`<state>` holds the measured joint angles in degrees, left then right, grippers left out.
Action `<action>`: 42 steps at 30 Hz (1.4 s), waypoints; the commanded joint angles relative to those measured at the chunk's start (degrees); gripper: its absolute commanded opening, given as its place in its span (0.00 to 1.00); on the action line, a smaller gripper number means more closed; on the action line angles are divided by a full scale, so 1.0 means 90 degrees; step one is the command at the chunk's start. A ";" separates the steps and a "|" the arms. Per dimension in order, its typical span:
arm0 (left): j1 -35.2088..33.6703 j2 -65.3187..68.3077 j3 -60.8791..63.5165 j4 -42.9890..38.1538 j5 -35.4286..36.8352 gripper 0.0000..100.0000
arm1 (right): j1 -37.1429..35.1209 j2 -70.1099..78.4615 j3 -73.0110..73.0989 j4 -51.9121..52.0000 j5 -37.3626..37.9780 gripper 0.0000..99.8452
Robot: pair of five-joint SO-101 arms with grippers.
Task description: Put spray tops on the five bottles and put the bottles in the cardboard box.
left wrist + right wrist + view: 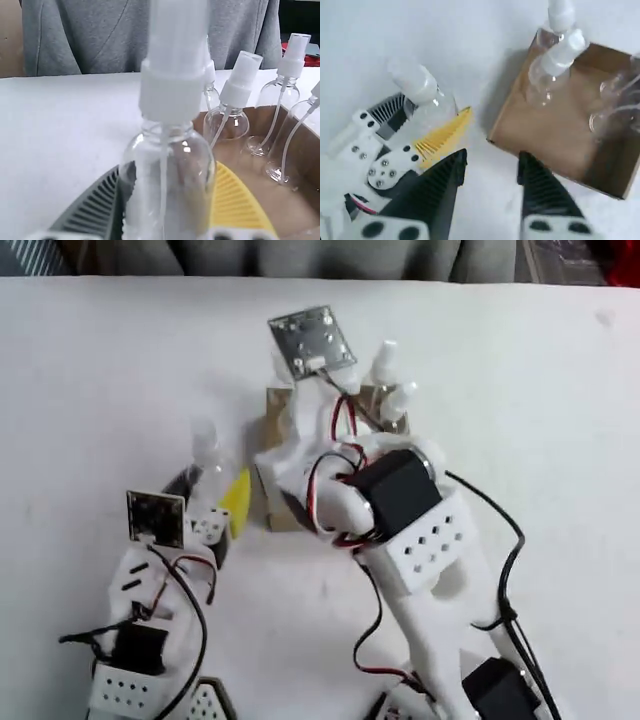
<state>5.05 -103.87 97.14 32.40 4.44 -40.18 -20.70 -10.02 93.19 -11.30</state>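
The left gripper (169, 180) is gripping one clear round bottle (170, 150) around its body between a grey jaw and a yellow jaw. A white spray top (175, 85) is already sitting on the bottle's neck. In the high view this bottle is standing left of centre, just beside the left wall of the brown cardboard box (275, 425), outside it. The right gripper (491, 165) is hanging above the box's near edge with its black jaws wide and nothing between them. The right arm (400, 500) is covering most of the box at the centre of the high view.

Risks, as judged:
- The held bottle is needing a lift over the box wall. A low carry would be catching the rim and pushing the light box across the white bench (520, 360).
- The four clear bottles (232, 117) are crowding the box, so a careless descent would be toppling them.
- The right arm is occupying the space above the box, and the two arms could be colliding there.
- The bottle wall looks smooth, so it may be slipping in the jaws.

Count: five bottles, each carrying a spray top; four are standing inside the box and one is in the left jaws. One box. Two grippers.
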 commanded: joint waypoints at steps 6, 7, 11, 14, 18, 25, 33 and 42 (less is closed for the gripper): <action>0.0034 -0.0083 -0.0010 0.0195 0.0068 0.02 | 0.0034 -0.0317 0.0459 0.0562 0.0000 0.02; 0.0034 -0.0083 -0.0010 0.0195 0.0068 0.02 | -0.0024 -0.0376 0.0762 0.0552 0.0000 0.02; 0.0034 -0.0083 -0.0010 0.0195 0.0068 0.02 | -0.0337 -0.0669 0.1885 0.0376 0.0000 0.02; 0.0034 -0.0083 -0.0010 0.0195 0.0068 0.02 | -0.0503 -0.0855 0.2657 -0.0161 0.0000 0.02; -0.0054 -0.0083 -0.0010 0.0186 0.0068 0.02 | -0.0630 -0.1118 0.3692 -0.1109 -0.0010 0.02; -0.0337 -0.0103 -0.0039 0.0127 0.0117 0.02 | -0.0894 -0.2066 0.5919 -0.3316 -0.0068 0.02; -0.0630 -0.0083 -0.0508 0.0088 0.0860 0.02 | -0.1363 -0.4176 0.7971 -0.4635 -0.0068 0.02; -0.0845 -0.0063 -0.0987 0.0225 0.1534 0.02 | -0.1744 -0.6374 1.0002 -0.6618 -0.0049 0.02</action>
<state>-2.15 -103.87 94.59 34.33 16.57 -53.01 -70.37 74.29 42.64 -11.56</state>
